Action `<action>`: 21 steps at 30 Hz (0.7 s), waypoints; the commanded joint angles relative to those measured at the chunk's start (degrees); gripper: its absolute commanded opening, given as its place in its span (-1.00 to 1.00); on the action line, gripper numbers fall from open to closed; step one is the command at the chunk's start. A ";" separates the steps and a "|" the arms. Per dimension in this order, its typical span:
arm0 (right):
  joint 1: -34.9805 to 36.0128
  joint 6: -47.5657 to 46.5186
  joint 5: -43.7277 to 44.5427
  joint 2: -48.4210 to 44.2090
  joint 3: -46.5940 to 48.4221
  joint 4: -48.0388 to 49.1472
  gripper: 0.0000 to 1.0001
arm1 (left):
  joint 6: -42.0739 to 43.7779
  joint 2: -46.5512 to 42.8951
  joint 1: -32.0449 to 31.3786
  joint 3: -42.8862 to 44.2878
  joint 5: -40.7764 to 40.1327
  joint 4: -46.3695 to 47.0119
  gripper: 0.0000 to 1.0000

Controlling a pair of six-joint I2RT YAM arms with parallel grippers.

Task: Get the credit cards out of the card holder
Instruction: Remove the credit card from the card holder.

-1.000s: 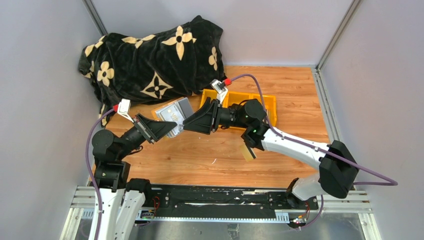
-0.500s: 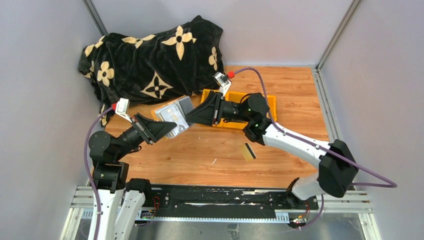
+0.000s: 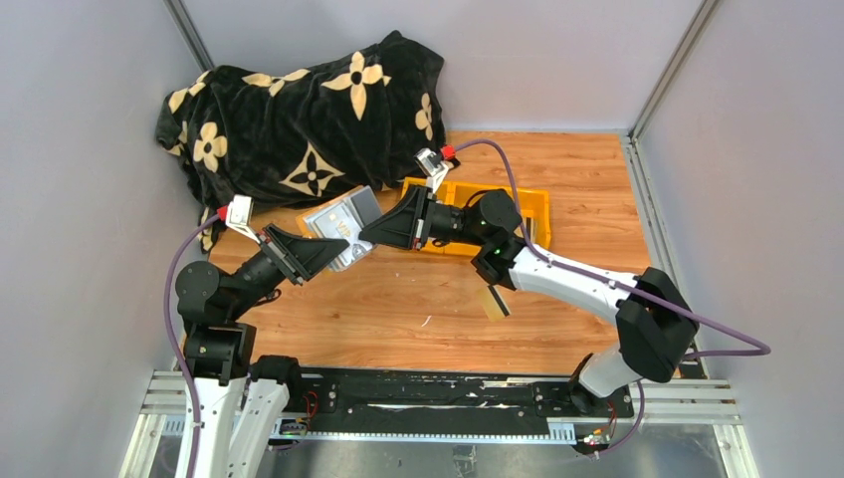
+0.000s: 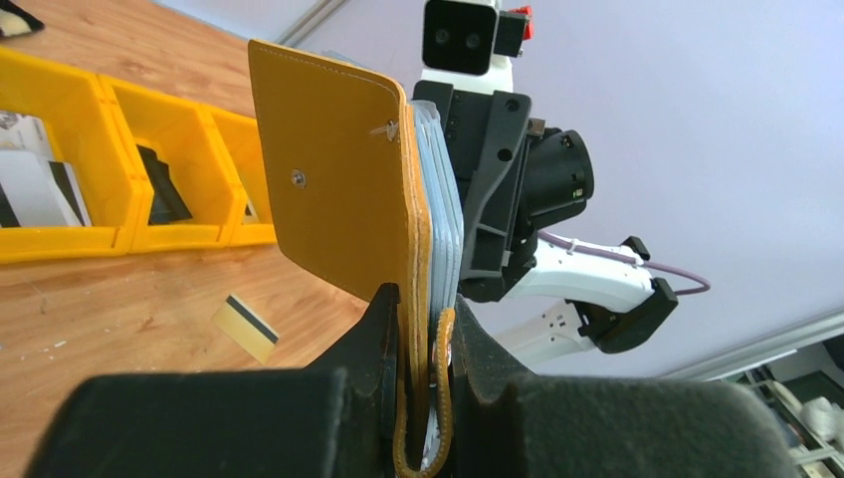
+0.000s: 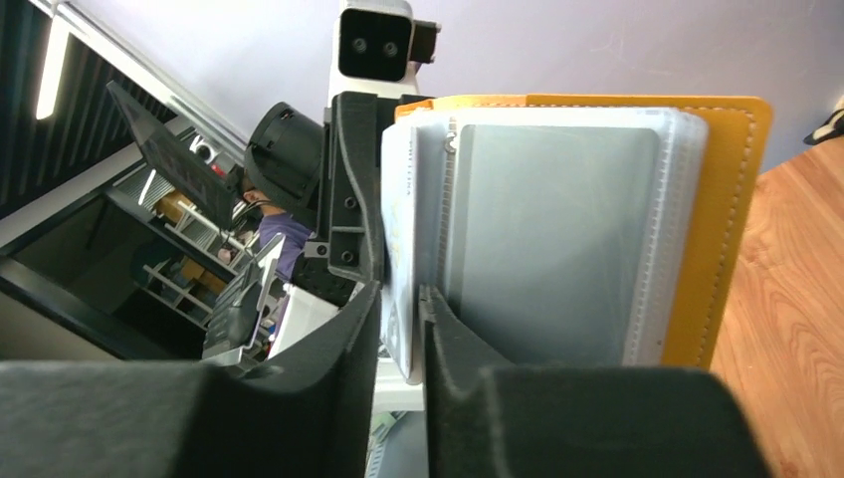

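- Left pincer (image 4: 423, 304): clenched on the card holder (image 4: 338, 179) near its folded spine. One finger lies against the mustard cover, the other against the clear-pocket leaves. The holder stands straight out past the fingertips, raised off the table.
- Right pincer (image 5: 399, 292): the jaws are drawn nearly together, leaving a narrow gap. A pale card (image 5: 400, 199), or what reads as the edge of one, stands in that gap. Whether the pads actually press on it cannot be told.
- Governing relation: the holder lies directly ahead of the right pincer, its grey inner face turned toward it. Its long axis runs crosswise, off to the right of the fingers in the right wrist view. The pale card's visible edge runs lengthwise between the fingers.
- Arm roles: in the top view the two pincers meet tip to tip. The left serves as the anchor, and the right is the only arm placed to draw.
- Judgement: the step in hand appears to be seating a grip on the pale card. Drawing it out would call for a pull away from the left pincer's clamp. Which way the pocket opens is not visible.
- Tan-gold card (image 3: 495, 302): flat on the table, below and behind the right pincer, beside its forearm, already out of the holder.
- Yellow tray (image 4: 60, 239): on the table behind the right pincer, with a striped card (image 4: 30, 194) in its end compartment.
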 commanded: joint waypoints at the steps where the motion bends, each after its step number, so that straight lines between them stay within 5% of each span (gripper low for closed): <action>1: 2.84 -1.20 2.96 1.64 2.80 1.55 -0.57 | 0.48 -0.47 -0.05 0.46 -0.72 2.19 -0.99; 6: 2.76 -0.88 4.77 2.32 2.75 1.49 -0.99 | 0.06 -0.72 -0.01 0.47 -0.01 2.23 -0.77; 14: -0.77 11.70 0.75 4.61 0.16 18.03 -1.00 | -2.19 -1.00 -0.01 0.59 2.97 4.37 -0.54; 21: -1.61 11.23 -0.15 2.94 -0.81 17.36 -1.00 | -2.66 -0.91 -0.01 0.52 4.50 4.57 -0.42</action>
